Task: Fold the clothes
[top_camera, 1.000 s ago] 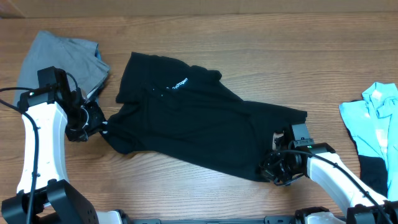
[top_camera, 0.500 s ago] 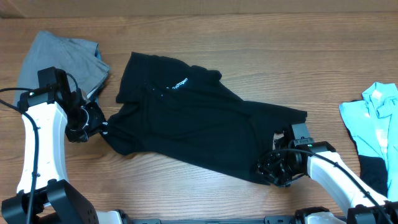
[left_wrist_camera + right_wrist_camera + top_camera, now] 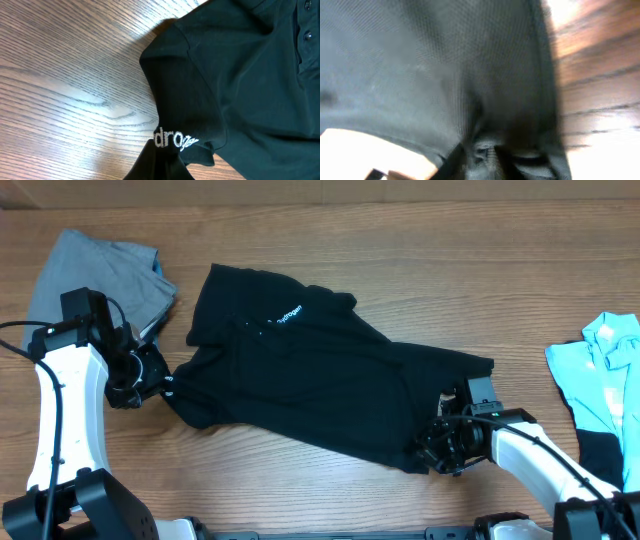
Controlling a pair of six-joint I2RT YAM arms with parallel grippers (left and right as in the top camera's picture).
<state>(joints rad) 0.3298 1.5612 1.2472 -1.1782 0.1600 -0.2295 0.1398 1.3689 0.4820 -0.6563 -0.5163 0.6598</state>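
Grey garment (image 3: pixel 100 275) lies crumpled at the far left of the wooden table (image 3: pixel 420 240). Just beside it, the left gripper (image 3: pixel 158 380) has its jaws closed on the sleeve edge of the black shirt (image 3: pixel 320 380). The left wrist view shows that sleeve, with its white lettering (image 3: pixel 172 140), bunched at the lower frame edge. The black shirt lies spread and wrinkled across the table centre. At its lower right hem is the right gripper (image 3: pixel 438 452); the blurred wrist view does not settle whether its jaws are closed. A light-blue garment (image 3: pixel 605 365) lies at the far right edge.
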